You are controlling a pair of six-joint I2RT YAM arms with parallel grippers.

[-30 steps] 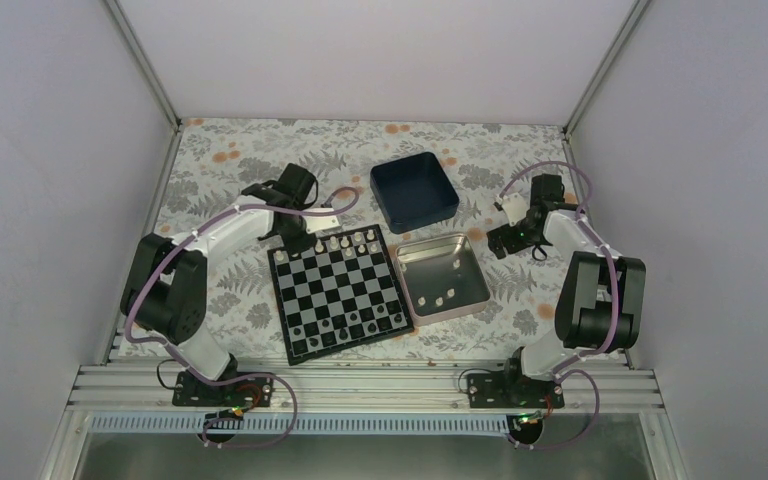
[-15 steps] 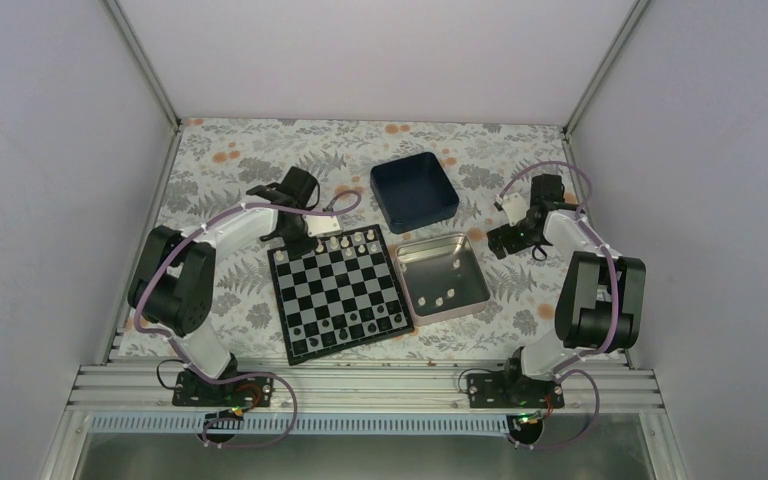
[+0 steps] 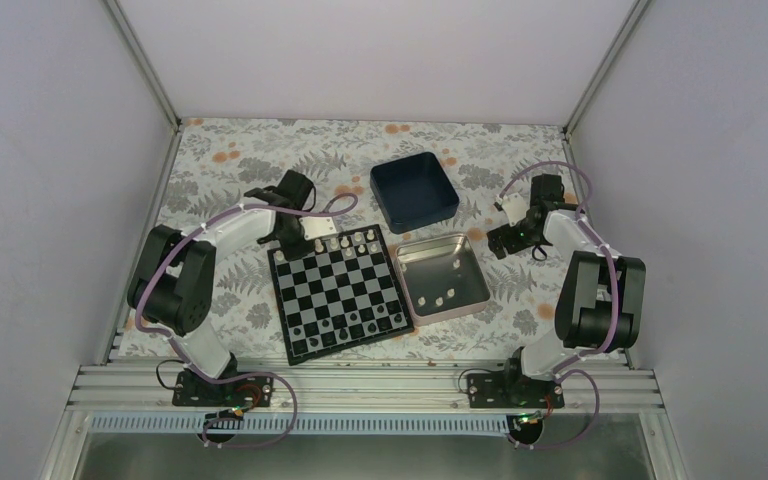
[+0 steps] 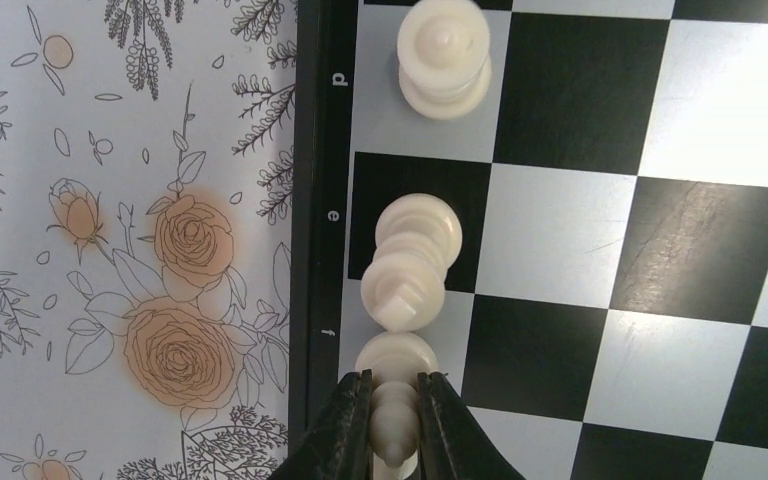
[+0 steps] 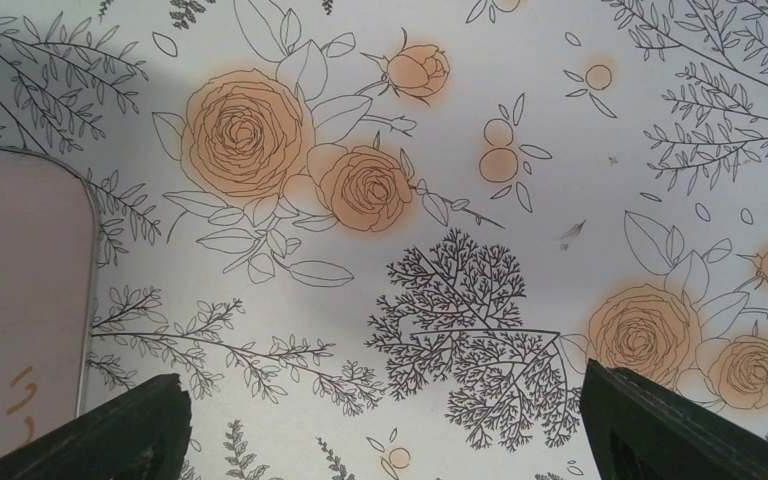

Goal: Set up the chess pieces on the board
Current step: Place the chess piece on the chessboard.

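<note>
The left gripper (image 4: 392,420) pinches a cream-white chess piece (image 4: 394,358) standing in the board's (image 4: 560,250) far edge row, toward the far-left corner, just beside two other white pieces (image 4: 412,260). The right gripper (image 5: 390,425) hangs spread wide over the floral counter (image 5: 520,120), right of the silver tin (image 3: 431,243).

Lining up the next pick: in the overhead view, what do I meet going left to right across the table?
left arm → chessboard → silver tin → right arm. The dark blue box is left out, since it overlaps both chessboard and tin sideways.
</note>
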